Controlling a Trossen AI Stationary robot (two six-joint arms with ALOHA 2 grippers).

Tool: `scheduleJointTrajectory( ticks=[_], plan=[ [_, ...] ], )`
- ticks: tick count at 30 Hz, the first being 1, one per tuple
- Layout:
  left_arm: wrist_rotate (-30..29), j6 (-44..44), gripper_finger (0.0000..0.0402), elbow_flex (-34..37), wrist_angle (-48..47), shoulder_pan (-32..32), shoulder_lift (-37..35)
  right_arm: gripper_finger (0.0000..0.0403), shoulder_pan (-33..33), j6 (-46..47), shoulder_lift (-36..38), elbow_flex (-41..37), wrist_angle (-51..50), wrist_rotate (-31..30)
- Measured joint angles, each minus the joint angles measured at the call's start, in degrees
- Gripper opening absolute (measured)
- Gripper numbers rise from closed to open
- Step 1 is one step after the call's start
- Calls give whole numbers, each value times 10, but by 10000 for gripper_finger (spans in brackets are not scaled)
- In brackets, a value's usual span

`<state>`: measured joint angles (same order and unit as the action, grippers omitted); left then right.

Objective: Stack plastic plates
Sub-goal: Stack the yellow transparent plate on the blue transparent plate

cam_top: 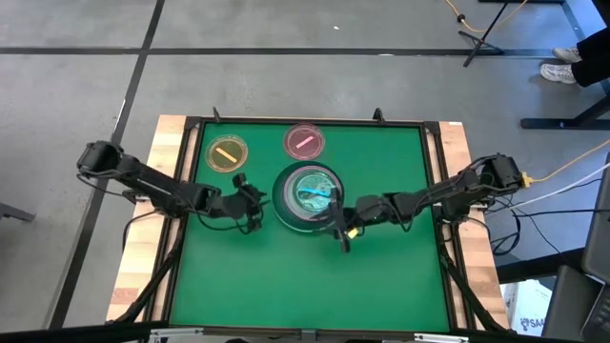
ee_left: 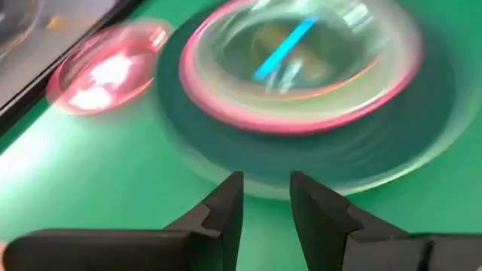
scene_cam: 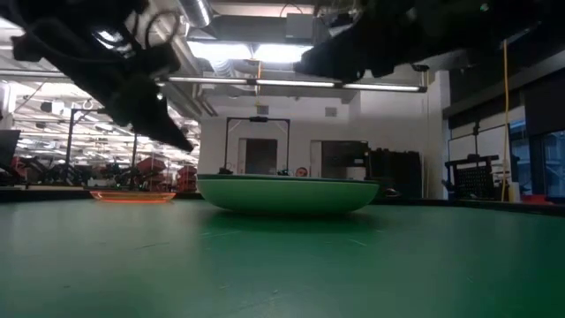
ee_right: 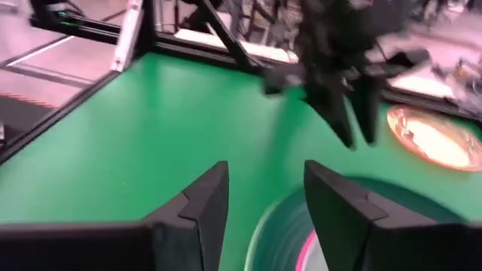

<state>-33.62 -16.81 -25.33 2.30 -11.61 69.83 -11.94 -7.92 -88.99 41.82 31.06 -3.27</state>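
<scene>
A stack of plates (cam_top: 307,197) sits mid-table with a dark green rim, a hot pink ring, a pale plate and a small cyan plate on top (ee_left: 301,83). In the low view the stack (scene_cam: 287,193) rests on its base. A small amber plate (cam_top: 227,153) and a small pink plate (cam_top: 304,141) lie flat on the mat farther back. My left gripper (cam_top: 252,202) hovers open just left of the stack (ee_left: 265,202). My right gripper (cam_top: 337,227) is open over the stack's near right edge (ee_right: 263,197). Neither holds anything.
The green mat (cam_top: 286,276) has free room along the near side. A raised black frame (cam_top: 434,162) borders the mat. The amber plate (ee_right: 437,139) and the left gripper (ee_right: 346,98) show beyond my right fingers. The small pink plate (ee_left: 105,68) lies beside the stack.
</scene>
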Motion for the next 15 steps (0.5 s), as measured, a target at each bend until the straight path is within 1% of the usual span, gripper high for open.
scheduleJointTrajectory(
  ticks=[3, 7, 11, 15],
  plan=[
    [1, -7, 103, -18, -108, 50, -12, 165, -11, -23, 0, 0, 2, -1],
    [3, -6, 103, -31, -190, 156, -13, 165, -13, -49, 17, 0, -10, -1],
    [30, 22, 103, -31, -209, 266, -13, 165, -12, -79, 61, 0, -41, -12],
    [103, 50, 103, -31, -210, 342, -9, 165, -9, -110, 94, 0, -87, -66]
  ],
)
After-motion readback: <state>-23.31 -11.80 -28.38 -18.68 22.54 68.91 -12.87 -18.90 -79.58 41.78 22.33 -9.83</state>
